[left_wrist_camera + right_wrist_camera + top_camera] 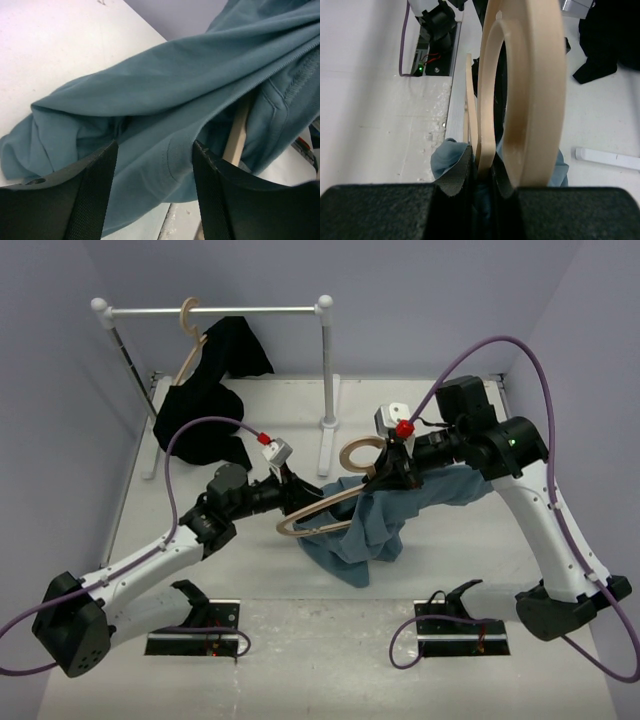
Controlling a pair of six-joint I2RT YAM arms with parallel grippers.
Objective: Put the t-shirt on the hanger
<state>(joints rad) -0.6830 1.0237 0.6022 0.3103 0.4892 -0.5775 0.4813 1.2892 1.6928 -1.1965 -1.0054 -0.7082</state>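
The slate-blue t-shirt (372,525) hangs in a bunch from the pale wooden hanger (325,508), which is held tilted above the table. My right gripper (393,468) is shut on the hanger's neck just below the round hook (360,454). In the right wrist view the gripper (482,161) clamps the hanger (487,125), with blue cloth below. My left gripper (298,492) is at the hanger's left arm. In the left wrist view it (155,150) is open, with a fold of the t-shirt (165,100) lying between the wide-apart jaws. A strip of hanger wood (236,139) shows inside the shirt.
A white clothes rack (215,311) stands at the back, its post (327,370) near the hanger's hook. A twin hanger (188,335) with a black garment (205,400) hangs at the rack's left. Walls close in on the left, back and right.
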